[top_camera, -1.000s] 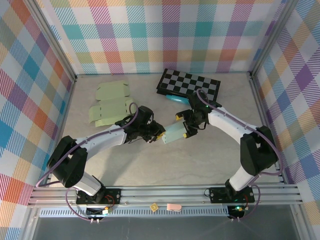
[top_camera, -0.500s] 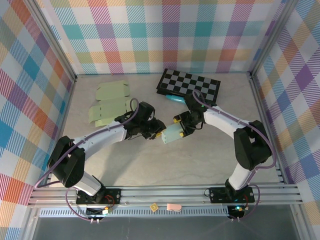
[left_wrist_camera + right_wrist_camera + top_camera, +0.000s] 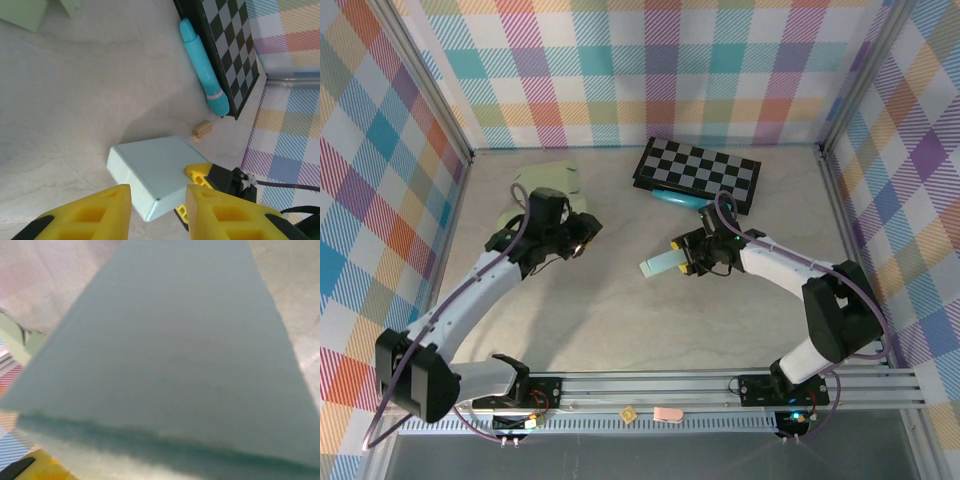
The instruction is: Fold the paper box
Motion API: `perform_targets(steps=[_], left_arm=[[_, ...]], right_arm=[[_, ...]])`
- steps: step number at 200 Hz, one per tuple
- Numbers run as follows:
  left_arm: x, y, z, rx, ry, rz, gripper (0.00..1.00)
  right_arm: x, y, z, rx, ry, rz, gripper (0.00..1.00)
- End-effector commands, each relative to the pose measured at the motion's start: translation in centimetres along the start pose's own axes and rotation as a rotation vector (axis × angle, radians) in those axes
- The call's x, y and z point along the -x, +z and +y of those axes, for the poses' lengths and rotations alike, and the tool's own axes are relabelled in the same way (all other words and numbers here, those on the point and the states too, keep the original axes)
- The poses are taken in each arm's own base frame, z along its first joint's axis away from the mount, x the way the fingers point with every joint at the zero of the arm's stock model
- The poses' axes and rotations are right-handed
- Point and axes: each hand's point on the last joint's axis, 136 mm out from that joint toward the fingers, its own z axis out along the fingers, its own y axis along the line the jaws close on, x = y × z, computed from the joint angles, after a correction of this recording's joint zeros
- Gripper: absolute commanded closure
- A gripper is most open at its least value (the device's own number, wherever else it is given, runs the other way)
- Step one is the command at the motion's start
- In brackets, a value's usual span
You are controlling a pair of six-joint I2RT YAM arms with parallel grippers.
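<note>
Paper box (image 3: 658, 264) lies folded closed, one end clamped in right pincer (image 3: 686, 259).

Pale teal paper box (image 3: 660, 264), folded closed, near the table's (image 3: 620, 330) middle

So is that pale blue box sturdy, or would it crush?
Probably light and crushable: the pale blue box looks like thin folded paper. Its flat faces shouldn't roll. The right tool pinching one end might dent it.

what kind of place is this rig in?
Likely a lab test cell: plaid walls on three sides, an aluminium rail carrying two arms, the right pincer gripping a box.
</note>
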Motion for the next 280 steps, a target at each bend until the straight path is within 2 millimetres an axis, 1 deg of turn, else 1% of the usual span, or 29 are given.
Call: perform_targets(steps=[1, 33, 53, 57, 61, 79, 94, 100, 112, 124, 132, 139, 154, 167, 181, 200, 217, 239, 242, 265, 280], left_arm=[[0.0, -0.7, 2.5, 0.039, -0.006, -0.037, 0.66], [-0.5, -1.1, 4.4, 0.012, -0.056, -0.080, 0.64], [-0.6, -1.3, 4.6, -0.026, -0.067, -0.096, 0.64], [-0.6, -1.4, 4.6, -0.029, -0.066, -0.099, 0.64], [-0.6, -1.5, 4.7, -0.032, -0.066, -0.104, 0.63], [-0.1, -2.1, 4.7, -0.048, -0.063, -0.142, 0.63], [0.4, -2.7, 4.3, -0.065, -0.054, -0.176, 0.61], [0.6, -3.0, 4.1, -0.071, -0.048, -0.187, 0.59], [1.1, -3.5, 3.9, -0.073, -0.035, -0.214, 0.51], [1.8, -4.2, 4.6, -0.039, -0.042, -0.255, 0.36], [2.3, -4.7, 5.3, -0.018, -0.061, -0.289, 0.27], [2.6, -5.2, 5.8, -0.012, -0.079, -0.317, 0.21], [3.4, -6.1, 6.7, -0.033, -0.139, -0.393, 0.12], [4.2, -6.9, 7.4, -0.052, -0.169, -0.460, 0.08], [4.6, -7.4, 8.3, -0.025, -0.196, -0.491, 0.07], [4.6, -7.0, 8.9, 0.019, -0.214, -0.459, 0.09], [4.4, -6.2, 8.8, 0.033, -0.220, -0.414, 0.11], [4.4, -5.3, 8.4, 0.017, -0.228, -0.377, 0.15], [4.4, -5.2, 8.4, 0.018, -0.231, -0.373, 0.15], [4.6, -4.5, 8.4, 0.024, -0.246, -0.344, 0.16], [4.5, -4.1, 8.7, 0.042, -0.259, -0.321, 0.18]], right_arm=[[1.7, -0.8, 5.5, 0.277, -0.040, -0.037, 0.54], [2.7, -0.5, 8.7, 0.435, -0.089, -0.060, 0.55], [3.9, 0.0, 10.1, 0.528, -0.084, -0.084, 0.55], [4.2, 0.5, 10.2, 0.532, -0.080, -0.085, 0.55], [4.3, 0.5, 10.7, 0.561, -0.080, -0.081, 0.55], [5.0, 1.9, 11.2, 0.606, -0.056, -0.072, 0.55], [5.4, 2.7, 11.4, 0.629, -0.057, -0.077, 0.55], [5.5, 3.1, 11.3, 0.631, -0.059, -0.079, 0.55], [5.8, 3.7, 11.0, 0.624, -0.056, -0.079, 0.54], [5.9, 4.3, 10.4, 0.609, -0.051, -0.078, 0.54], [6.0, 4.6, 9.9, 0.595, -0.048, -0.081, 0.52], [6.0, 4.9, 9.4, 0.582, -0.045, -0.079, 0.50], [6.0, 5.6, 8.3, 0.553, -0.034, -0.072, 0.46], [6.3, 6.0, 7.2, 0.526, -0.010, -0.078, 0.42], [6.4, 6.3, 6.2, 0.492, 0.013, -0.077, 0.37], [6.3, 6.2, 5.3, 0.447, 0.024, -0.080, 0.32], [6.0, 6.1, 4.8, 0.410, 0.042, -0.079, 0.29], [5.6, 5.8, 4.5, 0.378, 0.074, -0.079, 0.27], [5.5, 5.9, 4.0, 0.353, 0.082, -0.081, 0.27], [5.0, 5.4, 3.4, 0.284, 0.119, -0.085, 0.25], [4.4, 5.4, 2.4, 0.199, 0.168, -0.069, 0.25]])
